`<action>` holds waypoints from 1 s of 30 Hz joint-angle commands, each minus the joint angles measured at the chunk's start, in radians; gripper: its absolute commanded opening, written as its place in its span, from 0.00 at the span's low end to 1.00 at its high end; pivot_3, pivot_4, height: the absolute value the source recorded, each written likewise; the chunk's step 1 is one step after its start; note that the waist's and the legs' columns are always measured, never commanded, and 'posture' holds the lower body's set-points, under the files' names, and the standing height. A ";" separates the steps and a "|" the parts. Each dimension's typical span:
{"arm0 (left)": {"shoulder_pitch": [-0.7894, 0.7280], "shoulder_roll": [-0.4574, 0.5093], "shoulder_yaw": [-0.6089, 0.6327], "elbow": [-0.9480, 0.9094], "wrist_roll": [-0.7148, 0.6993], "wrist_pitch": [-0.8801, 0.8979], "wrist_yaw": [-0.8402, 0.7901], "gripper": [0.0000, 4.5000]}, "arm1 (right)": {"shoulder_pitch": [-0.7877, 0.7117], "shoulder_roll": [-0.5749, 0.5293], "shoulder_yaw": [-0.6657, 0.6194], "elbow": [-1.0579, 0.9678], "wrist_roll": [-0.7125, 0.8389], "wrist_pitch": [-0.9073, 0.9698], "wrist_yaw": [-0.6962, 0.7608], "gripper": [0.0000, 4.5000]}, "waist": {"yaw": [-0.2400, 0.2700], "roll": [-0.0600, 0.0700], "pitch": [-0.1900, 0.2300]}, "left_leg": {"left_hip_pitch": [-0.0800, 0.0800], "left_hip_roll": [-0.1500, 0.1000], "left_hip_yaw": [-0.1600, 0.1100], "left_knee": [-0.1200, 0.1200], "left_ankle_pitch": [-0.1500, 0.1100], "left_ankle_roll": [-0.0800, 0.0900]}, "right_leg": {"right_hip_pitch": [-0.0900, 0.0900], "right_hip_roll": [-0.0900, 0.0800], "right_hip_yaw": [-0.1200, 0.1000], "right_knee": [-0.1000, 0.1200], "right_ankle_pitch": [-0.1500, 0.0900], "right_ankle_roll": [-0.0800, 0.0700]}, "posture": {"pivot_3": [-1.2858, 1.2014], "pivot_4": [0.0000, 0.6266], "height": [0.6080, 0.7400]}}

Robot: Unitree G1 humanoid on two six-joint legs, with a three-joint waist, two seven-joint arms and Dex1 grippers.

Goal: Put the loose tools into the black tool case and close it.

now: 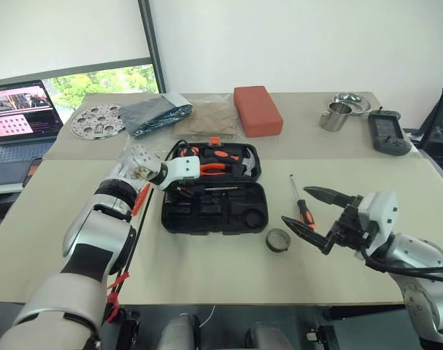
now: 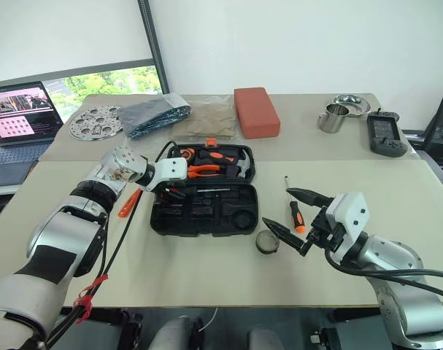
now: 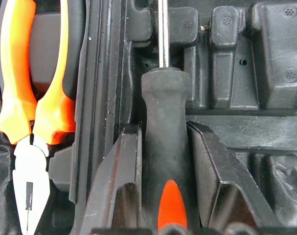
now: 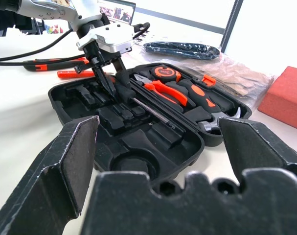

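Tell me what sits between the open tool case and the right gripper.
In the left eye view, the grey ring-shaped roll and a black-and-orange screwdriver lie between the case and right gripper.

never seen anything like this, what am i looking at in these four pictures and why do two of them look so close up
This is a two-armed humanoid robot at a table. The two wide pictures come from cameras in its head, looking down over its arms. The two close-ups come from cameras on its wrists, looking along each gripper's two black fingers.

On the table lies an open black tool case, already holding pliers and a hammer. The left gripper reaches into the case, its fingers either side of a black-and-orange screwdriver lying in a slot. The right gripper hangs open and empty near another screwdriver and a small grey roll.
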State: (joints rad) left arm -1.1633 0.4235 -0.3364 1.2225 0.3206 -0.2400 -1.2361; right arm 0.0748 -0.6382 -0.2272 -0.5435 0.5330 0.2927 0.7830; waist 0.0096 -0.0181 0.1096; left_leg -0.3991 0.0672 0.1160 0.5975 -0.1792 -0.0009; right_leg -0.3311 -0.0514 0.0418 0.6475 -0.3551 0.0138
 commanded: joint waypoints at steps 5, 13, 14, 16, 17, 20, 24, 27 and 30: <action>-0.004 0.020 0.042 -0.130 -0.031 0.028 0.067 0.83 | 0.016 0.007 -0.024 -0.043 0.000 -0.033 -0.012 1.00 | 0.003 0.000 0.000 | -0.002 0.000 -0.001 0.000 0.000 0.000 | 0.000 0.000 0.000 0.000 0.000 0.000 | 0.52 0.24 1.00; 0.050 0.071 0.099 -0.391 -0.106 0.131 0.060 0.83 | 0.025 0.009 -0.020 -0.048 0.000 -0.034 -0.014 1.00 | -0.003 0.001 0.000 | -0.005 0.002 -0.002 0.001 0.001 -0.002 | -0.002 0.005 0.003 -0.001 0.000 0.000 | 0.52 0.24 1.00; 0.056 0.069 0.112 -0.419 -0.121 0.158 0.065 0.83 | 0.028 0.010 -0.020 -0.049 -0.001 -0.036 -0.014 1.00 | -0.003 0.001 0.000 | -0.005 0.003 -0.002 0.001 0.001 -0.002 | -0.002 0.006 0.003 -0.001 0.000 0.000 | 0.52 0.24 1.00; 0.076 0.045 0.158 -0.471 -0.169 0.242 0.105 0.83 | 0.032 0.014 -0.018 -0.048 -0.004 -0.040 -0.016 1.00 | -0.002 0.001 0.000 | -0.005 0.003 -0.003 0.001 0.002 -0.002 | -0.002 0.007 0.003 0.000 0.000 0.000 | 0.52 0.24 1.00; 0.094 0.020 0.192 -0.500 -0.203 0.299 0.144 0.83 | 0.033 0.015 -0.017 -0.048 -0.005 -0.041 -0.017 1.00 | -0.002 0.001 0.000 | -0.005 0.003 -0.003 0.001 0.002 -0.002 | -0.002 0.007 0.004 0.000 0.000 0.000 | 0.52 0.24 1.00; 0.175 -0.065 0.292 -0.623 -0.299 0.497 0.275 0.71 | 0.035 0.022 -0.017 -0.049 -0.006 -0.044 -0.023 1.00 | -0.001 0.002 -0.001 | -0.005 0.003 -0.004 0.001 0.002 -0.002 | -0.001 0.007 0.005 0.000 0.000 0.000 | 0.52 0.24 1.00; 0.320 -0.143 0.363 -0.818 -0.345 0.679 0.457 0.39 | 0.046 0.034 -0.019 -0.057 -0.010 -0.048 -0.032 1.00 | -0.003 0.002 -0.001 | -0.005 0.003 -0.005 0.002 0.002 -0.002 | -0.001 0.007 0.006 0.000 0.000 0.000 | 0.52 0.24 1.00; 0.469 -0.222 0.366 -0.971 -0.351 0.734 0.587 0.14 | 0.060 0.042 -0.012 -0.064 -0.014 -0.057 -0.037 1.00 | -0.006 0.003 -0.001 | -0.005 0.003 -0.006 0.002 0.004 -0.005 | -0.001 0.008 0.007 0.000 0.000 0.000 | 0.52 0.24 1.00; 0.531 -0.263 0.363 -1.001 -0.329 0.704 0.689 0.03 | 0.057 0.045 -0.007 -0.064 -0.015 -0.058 -0.039 1.00 | 0.000 0.002 -0.001 | -0.004 0.003 -0.006 0.002 0.004 -0.005 | 0.001 0.008 0.008 0.000 0.000 0.000 | 0.52 0.24 1.00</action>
State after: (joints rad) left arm -0.6244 0.1696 0.0141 0.2756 -0.0060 0.4915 -0.6269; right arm 0.1384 -0.5951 -0.2251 -0.5643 0.5148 0.2640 0.7523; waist 0.0098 -0.0157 0.1088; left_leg -0.4036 0.0699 0.1099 0.5999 -0.1756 -0.0061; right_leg -0.3302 -0.0430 0.0498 0.6474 -0.3551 0.0137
